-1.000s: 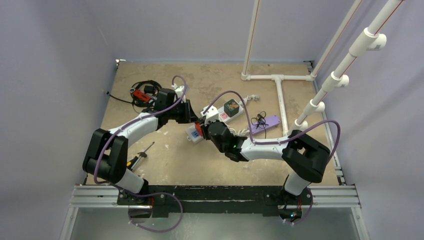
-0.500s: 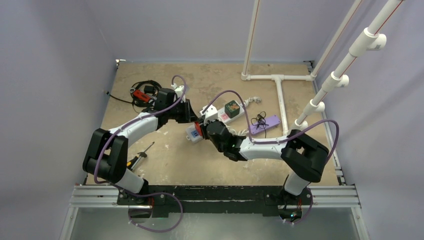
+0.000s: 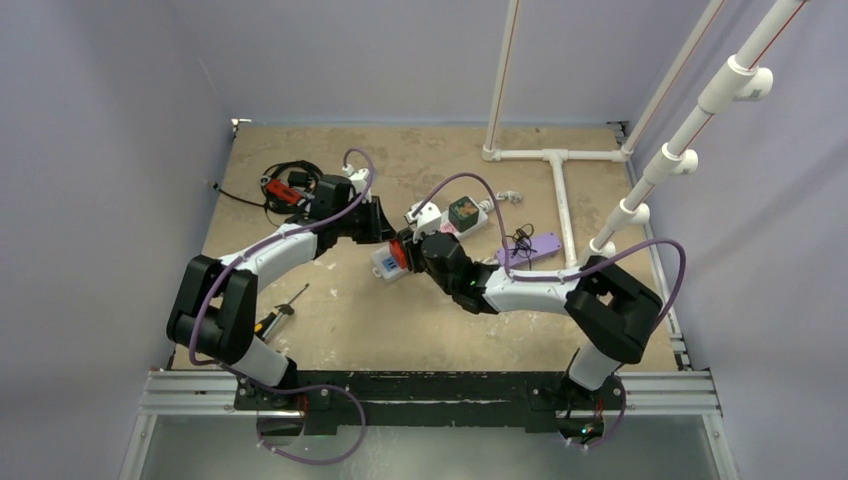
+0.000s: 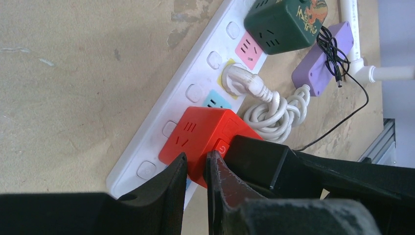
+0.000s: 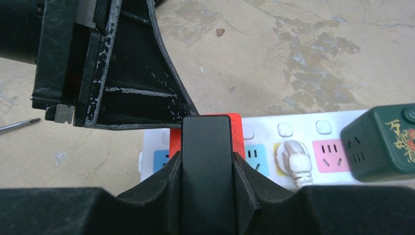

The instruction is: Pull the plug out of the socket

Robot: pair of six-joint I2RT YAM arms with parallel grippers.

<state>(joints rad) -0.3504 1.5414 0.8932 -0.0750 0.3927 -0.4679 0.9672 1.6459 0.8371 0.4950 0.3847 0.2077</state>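
Observation:
The long white power strip [image 3: 384, 266] lies slantwise mid-table and also shows in the left wrist view [image 4: 195, 93] and the right wrist view [image 5: 298, 129]. A red cube plug [image 4: 200, 134] sits in it near its near end. My left gripper [image 4: 196, 159] is shut to a narrow slit, its tips holding the red cube's edge. My right gripper [image 5: 206, 154] is shut on a black block [image 5: 206, 142] that sits against the red cube [image 5: 238, 129]. A white plug [image 4: 240, 81] sits in the yellow outlet and a green cube [image 4: 284, 22] sits farther along.
A purple bar [image 3: 530, 247] with a thin black wire lies right of the strip, beside a coiled white cord [image 4: 274, 115]. A screwdriver [image 3: 285, 305] lies front left, a cable bundle [image 3: 285, 185] far left. White pipes [image 3: 560, 190] stand at the back right.
My right arm has pushed a little forward and right. The middle of the strip and its cord have shifted slightly away. The left arm has barely moved.

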